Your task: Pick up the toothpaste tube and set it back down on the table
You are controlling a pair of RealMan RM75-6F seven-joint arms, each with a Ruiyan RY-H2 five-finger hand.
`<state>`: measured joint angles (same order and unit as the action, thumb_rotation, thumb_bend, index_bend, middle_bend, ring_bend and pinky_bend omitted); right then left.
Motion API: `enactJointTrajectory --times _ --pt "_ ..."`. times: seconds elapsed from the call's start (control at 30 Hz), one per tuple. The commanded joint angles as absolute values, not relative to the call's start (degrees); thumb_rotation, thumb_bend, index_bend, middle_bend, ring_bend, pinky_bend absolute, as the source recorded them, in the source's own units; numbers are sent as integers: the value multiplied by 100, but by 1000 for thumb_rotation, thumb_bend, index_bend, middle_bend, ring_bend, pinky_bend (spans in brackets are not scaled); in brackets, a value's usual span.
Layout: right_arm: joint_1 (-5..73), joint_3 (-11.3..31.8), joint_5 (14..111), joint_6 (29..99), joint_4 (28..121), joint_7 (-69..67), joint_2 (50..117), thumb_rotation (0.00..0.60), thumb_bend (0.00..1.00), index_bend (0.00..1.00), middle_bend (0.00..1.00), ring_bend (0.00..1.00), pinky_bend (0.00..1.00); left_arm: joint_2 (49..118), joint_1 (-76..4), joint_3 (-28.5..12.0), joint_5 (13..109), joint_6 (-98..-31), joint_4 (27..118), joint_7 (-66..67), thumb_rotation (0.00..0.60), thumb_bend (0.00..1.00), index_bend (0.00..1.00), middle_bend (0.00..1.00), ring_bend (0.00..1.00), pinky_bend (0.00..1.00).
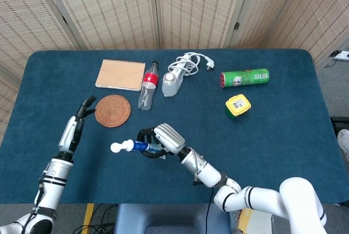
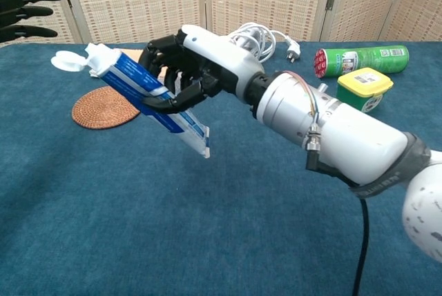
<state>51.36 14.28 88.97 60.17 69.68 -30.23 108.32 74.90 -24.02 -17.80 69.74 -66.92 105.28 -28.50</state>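
From the head view, the right hand (image 1: 163, 138) grips the toothpaste tube (image 1: 133, 147) over the near left part of the blue surface (image 1: 283, 136). The white cap (image 1: 115, 147) points left. The left hand (image 1: 76, 127) is open, fingers straight, just near the round woven mat (image 1: 112, 111). Far back lie a notebook (image 1: 120, 75), a bottle (image 1: 147, 85), a white charger with cord (image 1: 174, 78), a green can (image 1: 244, 77) and a yellow box (image 1: 238, 106).

From the chest view, the right hand (image 2: 183, 68) holds the toothpaste tube (image 2: 141, 96) up off the surface, cap (image 2: 69, 61) high on the left, flat end low. The left hand's fingers (image 2: 27, 10) show at the top left, spread apart and holding nothing.
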Motion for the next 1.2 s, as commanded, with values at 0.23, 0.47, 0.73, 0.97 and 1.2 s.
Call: enactJointTrajectory --times 0.23,0.47,0.73,0.97,1.2 --pt "5451 1904 8377 5948 6585 -2865 11408 600 627 679 661 574 667 8036 -2565 -1921 6839 -7008 10454 -2451 0 0 0 16 5 165" --pt "5652 2241 7933 5827 6419 -2660 11778 600 626 679 662 575 667 8335 -2682 -2021 6729 -7101 10416 -2255 0 0 0 0 0 151" --pt "5787 2442 7665 5815 6315 -2476 12064 600 627 685 667 575 667 8595 -2783 -2120 6615 -7167 10365 -2120 0 0 0 0 0 146" --pt "5901 2520 7501 5719 6265 -2214 12202 600 626 695 676 578 667 8761 -2841 -2200 6523 -7196 10350 -2065 0 0 0 0 0 145" --pt "5945 2548 7354 5562 6346 -1939 12144 600 635 700 681 584 667 8764 -2885 -2264 6475 -7141 10320 -2021 0 0 0 0 0 145"
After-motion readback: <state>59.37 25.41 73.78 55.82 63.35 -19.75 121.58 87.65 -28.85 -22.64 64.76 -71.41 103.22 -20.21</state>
